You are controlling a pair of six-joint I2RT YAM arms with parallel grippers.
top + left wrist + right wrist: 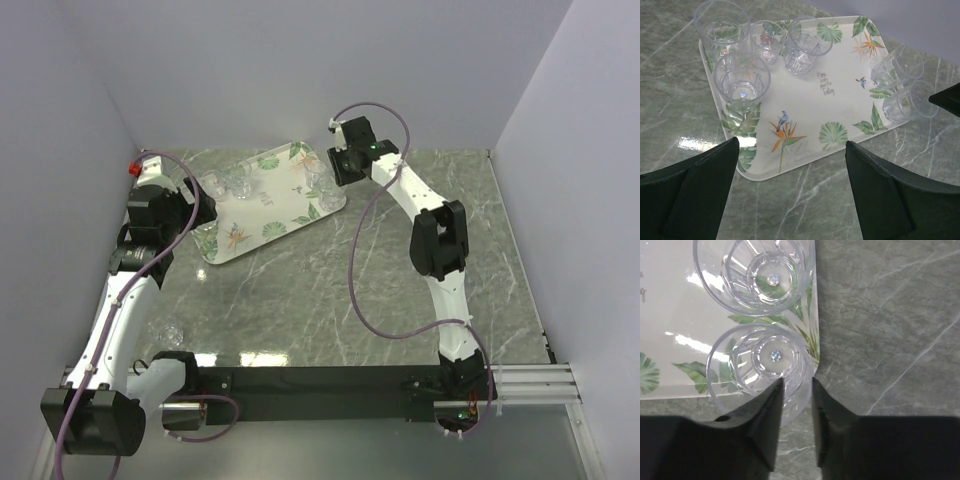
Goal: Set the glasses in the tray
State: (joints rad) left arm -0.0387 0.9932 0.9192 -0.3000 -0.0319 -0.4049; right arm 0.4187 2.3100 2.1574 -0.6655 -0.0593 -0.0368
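The leaf-printed tray (262, 212) lies at the back left of the table and also shows in the left wrist view (840, 107). Several clear glasses stand on it: a cluster (742, 82) at its left end and two at its right edge. My right gripper (797, 382) is opening over the wall of the nearer right-edge glass (760, 365), one finger inside the rim and one outside; it also shows in the top view (342, 168). My left gripper (792, 150) is open and empty, high up at the tray's left end. One more glass (170, 332) lies on the table by the left arm.
The table is grey-green marble with walls on three sides. The second right-edge glass (752, 275) stands right behind the nearer one. A small red object (133, 168) sits at the far left by the wall.
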